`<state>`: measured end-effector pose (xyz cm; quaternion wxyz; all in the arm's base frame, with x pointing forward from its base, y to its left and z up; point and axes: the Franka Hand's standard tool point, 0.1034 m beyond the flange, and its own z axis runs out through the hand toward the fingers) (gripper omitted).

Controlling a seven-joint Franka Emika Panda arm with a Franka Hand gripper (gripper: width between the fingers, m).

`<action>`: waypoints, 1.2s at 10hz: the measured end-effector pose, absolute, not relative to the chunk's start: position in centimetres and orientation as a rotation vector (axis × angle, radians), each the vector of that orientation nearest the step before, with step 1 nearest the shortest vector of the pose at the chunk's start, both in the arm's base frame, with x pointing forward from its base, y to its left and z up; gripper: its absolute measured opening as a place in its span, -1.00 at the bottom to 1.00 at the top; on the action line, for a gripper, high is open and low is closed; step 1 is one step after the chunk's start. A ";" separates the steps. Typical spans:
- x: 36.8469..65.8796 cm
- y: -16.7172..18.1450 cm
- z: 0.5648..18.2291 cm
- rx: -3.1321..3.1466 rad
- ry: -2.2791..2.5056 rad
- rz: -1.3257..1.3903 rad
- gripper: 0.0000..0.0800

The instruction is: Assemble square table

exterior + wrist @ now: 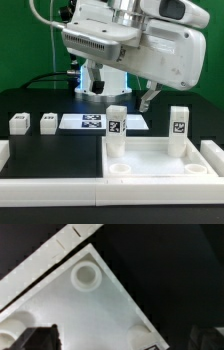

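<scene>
The white square tabletop (160, 165) lies in the front right of the exterior view, rim up. Two white tagged legs stand upright on its back part, one at the left (117, 120) and one at the right (179, 120). Two more short white legs (18, 123) (48, 122) sit on the black table at the left. My gripper (123, 95) hangs open and empty just above the left standing leg. In the wrist view the tabletop (80, 308) shows a round socket (87, 276), a leg (145, 330) lies below, and my dark fingers (40, 339) stand wide apart around the gripper (122, 341).
The marker board (92, 122) lies flat behind the tabletop. A long white bar fence (50, 187) runs along the front and the left, and shows in the wrist view (60, 249) beside the tabletop's rim. The green wall is behind.
</scene>
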<state>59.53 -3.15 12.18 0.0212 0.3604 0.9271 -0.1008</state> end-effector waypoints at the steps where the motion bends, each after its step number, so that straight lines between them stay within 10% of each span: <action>1: 58.5 -4.6 12.0 1.298 2.790 -0.321 0.62; 12: 52.6 -7.3 9.6 2.263 2.045 -0.223 0.62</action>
